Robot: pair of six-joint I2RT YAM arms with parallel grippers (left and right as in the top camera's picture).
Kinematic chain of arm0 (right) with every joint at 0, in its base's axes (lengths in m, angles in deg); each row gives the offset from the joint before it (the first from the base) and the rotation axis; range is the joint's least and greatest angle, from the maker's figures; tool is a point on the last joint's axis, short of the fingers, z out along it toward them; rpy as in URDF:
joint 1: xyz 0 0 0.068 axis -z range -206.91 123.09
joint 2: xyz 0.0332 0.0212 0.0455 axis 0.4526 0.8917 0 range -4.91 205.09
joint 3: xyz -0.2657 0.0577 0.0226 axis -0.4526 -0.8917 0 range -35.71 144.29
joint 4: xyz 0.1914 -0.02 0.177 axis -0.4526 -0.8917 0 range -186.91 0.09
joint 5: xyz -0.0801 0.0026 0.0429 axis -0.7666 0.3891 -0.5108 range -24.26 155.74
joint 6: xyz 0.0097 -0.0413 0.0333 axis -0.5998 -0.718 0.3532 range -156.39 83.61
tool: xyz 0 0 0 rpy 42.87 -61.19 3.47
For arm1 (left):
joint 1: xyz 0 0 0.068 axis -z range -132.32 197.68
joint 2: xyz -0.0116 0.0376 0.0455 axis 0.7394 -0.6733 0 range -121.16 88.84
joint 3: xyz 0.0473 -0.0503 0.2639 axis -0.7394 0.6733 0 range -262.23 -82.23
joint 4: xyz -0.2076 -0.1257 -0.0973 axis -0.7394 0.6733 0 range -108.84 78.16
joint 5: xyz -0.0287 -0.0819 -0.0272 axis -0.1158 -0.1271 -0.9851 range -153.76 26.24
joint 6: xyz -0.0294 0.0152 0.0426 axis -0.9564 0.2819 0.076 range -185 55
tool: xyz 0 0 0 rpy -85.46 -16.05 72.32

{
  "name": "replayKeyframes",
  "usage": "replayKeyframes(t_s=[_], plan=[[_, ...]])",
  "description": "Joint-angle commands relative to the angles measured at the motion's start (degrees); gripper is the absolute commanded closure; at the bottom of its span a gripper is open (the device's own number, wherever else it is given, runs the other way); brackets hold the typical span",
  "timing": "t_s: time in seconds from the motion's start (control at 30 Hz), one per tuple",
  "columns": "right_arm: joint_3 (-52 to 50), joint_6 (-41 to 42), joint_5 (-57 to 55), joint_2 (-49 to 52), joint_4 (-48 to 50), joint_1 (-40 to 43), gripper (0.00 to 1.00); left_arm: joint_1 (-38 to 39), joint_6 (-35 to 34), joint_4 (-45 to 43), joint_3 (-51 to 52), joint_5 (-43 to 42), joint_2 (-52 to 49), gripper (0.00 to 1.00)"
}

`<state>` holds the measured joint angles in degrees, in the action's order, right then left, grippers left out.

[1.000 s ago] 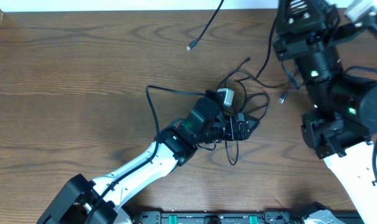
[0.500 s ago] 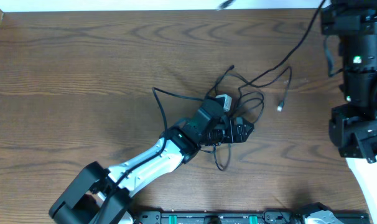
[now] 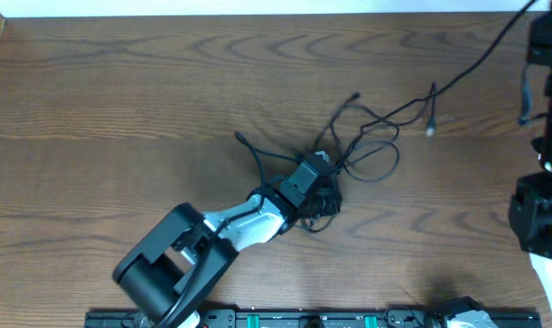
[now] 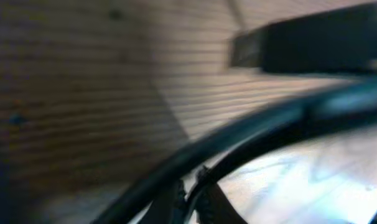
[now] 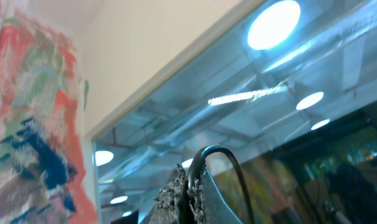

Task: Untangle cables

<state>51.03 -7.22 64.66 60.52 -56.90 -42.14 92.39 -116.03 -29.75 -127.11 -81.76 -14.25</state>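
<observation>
At the centre of the brown wooden table [image 3: 121,109], your left gripper [image 3: 326,199] pinches the knot of thin black cables [image 3: 367,150]. Your raised right gripper [image 5: 190,186] clamps one black strand [image 3: 458,70]. Next, draw them apart gently.

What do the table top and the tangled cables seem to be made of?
The table looks like brown wood or a wood-look laminate, matt; long grain lines run across it. The cables look like thin black cords in a plastic or rubber jacket, smooth and dull; they curve in loose loops. One plug end glints pale, perhaps metal.
</observation>
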Motion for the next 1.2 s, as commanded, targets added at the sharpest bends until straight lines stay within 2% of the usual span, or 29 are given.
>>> replayKeyframes(t_s=[0.0,0.13,0.37,0.5,0.67,0.83,0.93,1.03,1.17], plan=[[2.51,-3.17,-6.21,-1.4,0.39,0.31,0.99,0.0,-3.78,0.17,-0.33,2.29,-2.08,0.92],[4.07,-8.94,-12.87,-2.01,0.39,0.31,0.99,0.0,-3.76,0.59,-0.33,2.95,-2.58,0.92],[7.98,-24.63,-26.1,-2.16,0.44,1.53,0.99,0.0,-5.16,2.62,-0.33,6.19,-2.58,0.92],[8.85,-31.34,-28.24,-2.16,0.42,4.66,0.99,0.0,-11.02,7.02,-0.33,10.43,-2.58,0.92],[8.85,-35.54,-28.59,-1.9,-3.34,8.07,0.99,-0.17,-24.0,16.0,-0.33,17.55,-2.58,0.92],[8.83,-37.42,-28.55,-1.79,-12.57,8.52,0.99,-1.88,-33.97,23.96,-0.33,19.15,-2.58,0.92],[8.83,-37.38,-27.63,-1.77,-20.94,8.44,0.99,-3.43,-37.29,28.46,-0.33,19.15,-2.58,0.92],[8.83,-37.38,-22.95,-1.68,-33.07,8.37,0.99,-4.74,-36.87,29.29,-0.33,19.1,-2.58,0.92],[8.13,-37.4,-14.58,-1.99,-51.82,8.37,0.99,-5.22,-31.04,27.98,-0.33,19.12,-2.58,0.92]])
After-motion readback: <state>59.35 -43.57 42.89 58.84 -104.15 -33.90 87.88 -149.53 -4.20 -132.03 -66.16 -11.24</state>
